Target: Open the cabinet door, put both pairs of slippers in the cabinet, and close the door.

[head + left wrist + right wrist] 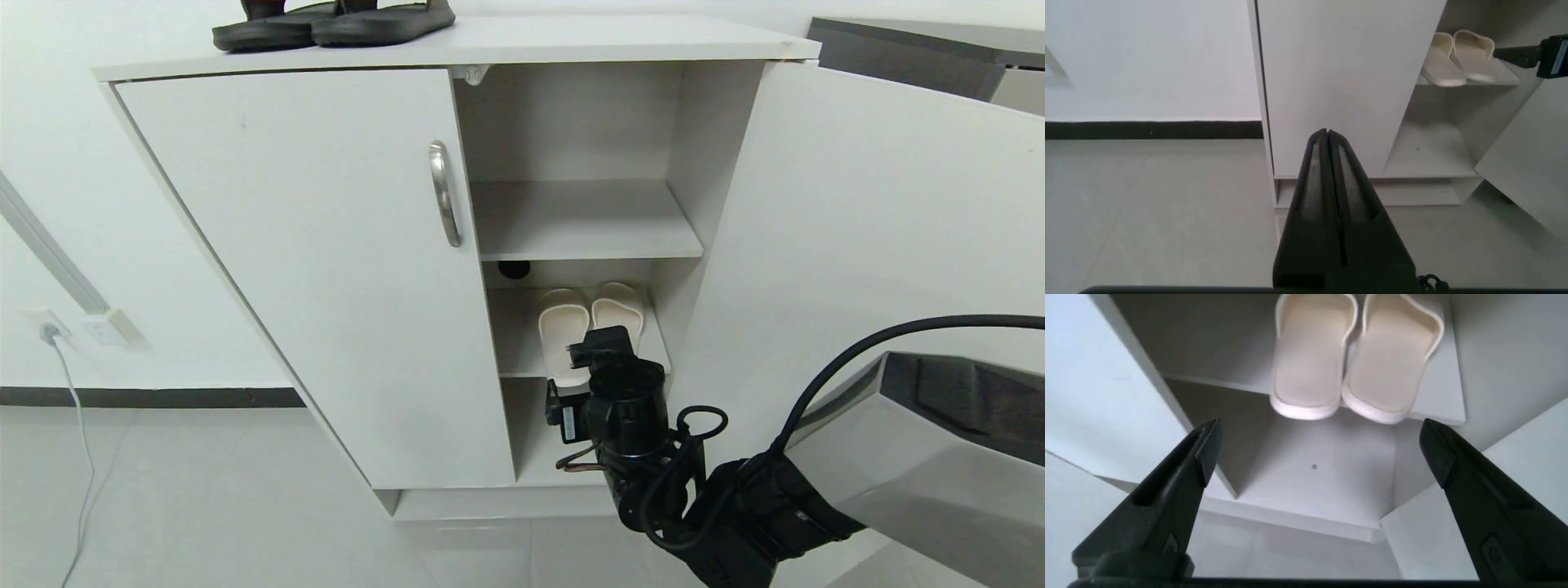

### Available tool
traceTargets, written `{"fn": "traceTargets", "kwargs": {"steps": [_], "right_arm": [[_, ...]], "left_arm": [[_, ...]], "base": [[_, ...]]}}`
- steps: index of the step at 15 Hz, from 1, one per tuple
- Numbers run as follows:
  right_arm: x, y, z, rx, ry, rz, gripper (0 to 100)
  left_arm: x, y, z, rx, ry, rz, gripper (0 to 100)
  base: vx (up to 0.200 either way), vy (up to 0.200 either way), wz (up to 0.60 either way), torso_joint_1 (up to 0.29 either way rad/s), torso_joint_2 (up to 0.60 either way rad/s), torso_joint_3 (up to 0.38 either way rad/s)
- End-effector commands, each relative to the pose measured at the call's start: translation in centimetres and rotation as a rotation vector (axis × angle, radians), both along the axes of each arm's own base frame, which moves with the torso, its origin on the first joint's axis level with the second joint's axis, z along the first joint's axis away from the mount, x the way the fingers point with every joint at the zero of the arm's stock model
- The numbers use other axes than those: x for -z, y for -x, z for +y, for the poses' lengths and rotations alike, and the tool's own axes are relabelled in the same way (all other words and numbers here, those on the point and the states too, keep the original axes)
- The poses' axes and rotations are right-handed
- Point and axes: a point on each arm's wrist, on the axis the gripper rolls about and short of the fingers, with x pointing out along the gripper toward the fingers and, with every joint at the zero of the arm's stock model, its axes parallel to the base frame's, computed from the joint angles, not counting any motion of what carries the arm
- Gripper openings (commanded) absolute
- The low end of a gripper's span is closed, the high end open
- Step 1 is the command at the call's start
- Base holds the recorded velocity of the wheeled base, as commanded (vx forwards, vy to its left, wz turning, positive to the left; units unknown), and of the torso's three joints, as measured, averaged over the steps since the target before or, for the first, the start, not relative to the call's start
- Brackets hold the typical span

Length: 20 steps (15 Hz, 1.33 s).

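Right arm (735, 510) enters head view from 4 o'clock, pointing 11 o'clock; right gripper (1320, 433) spread wide. Left gripper (1327, 143) pressed closed.

**White pair shelved, black pair on top, right door open**

You see the white cabinet (571, 41) across the centre of the head view. Its right door (857, 229) stands swung wide open at the right of the frame. The left door (310, 269), with a curved metal handle (442, 193), is shut. The cream-white slippers (563, 327) lie side by side, soles down, on the lower shelf (514, 343) of the open compartment, low in the centre, with their near ends at the shelf's front edge. The black slippers (335, 24) rest together on the cabinet's top, at the upper left, cut off by the frame's edge.
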Motion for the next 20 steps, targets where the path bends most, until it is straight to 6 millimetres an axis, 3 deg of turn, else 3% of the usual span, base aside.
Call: {"fn": "traceTargets", "kwargs": {"steps": [1, 20], "right_arm": [[-0.28, 0.21, -0.12, -0.002, -0.002, -0.002, 100], [-0.02, 0.3, -0.26, 0.006, 0.012, 0.003, 100]], "left_arm": [[0.0, -0.01, 0.0, 0.0, 0.0, 0.001, 0], [0.0, -0.01, 0.0, 0.0, 0.0, 0.001, 0]], "base": [[0.0, 0.0, 0.0, 0.0, 0.0, 0.0], [0.0, 0.0, 0.0, 0.001, 0.0, 0.088]]}}
